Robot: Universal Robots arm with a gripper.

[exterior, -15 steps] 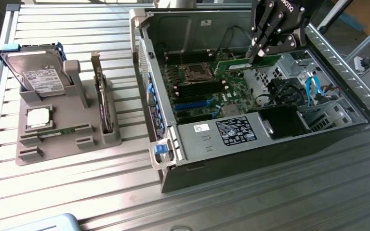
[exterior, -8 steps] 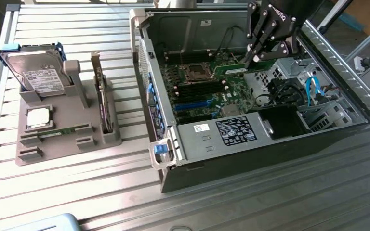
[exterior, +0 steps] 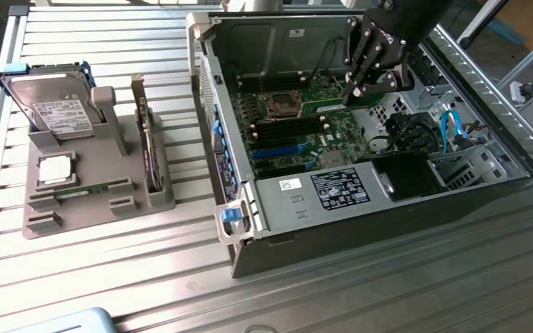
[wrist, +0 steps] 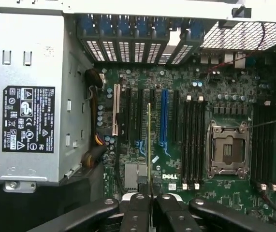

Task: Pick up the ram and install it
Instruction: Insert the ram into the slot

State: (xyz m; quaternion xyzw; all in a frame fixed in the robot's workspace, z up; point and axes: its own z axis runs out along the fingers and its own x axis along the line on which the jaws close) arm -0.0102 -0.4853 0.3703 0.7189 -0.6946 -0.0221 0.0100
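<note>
Tool (wrist: 151, 195) pinches ram (wrist: 149, 140) edge-on, wrist view; exterior view adds tray (exterior: 109, 170).

Ram (wrist: 149, 140) edge seemingly green; motherboard (wrist: 134, 77) green.

Jaws hide the held end of the ram (wrist: 149, 140); print on the label (wrist: 28, 118) is too small to read

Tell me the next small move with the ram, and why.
Probably slide the tool sideways toward the CPU socket until the ram sits over the black memory slots. The tool is shut on the ram, which hangs edge-on beside the blue expansion slot, parallel to the memory slots but off them.
</note>
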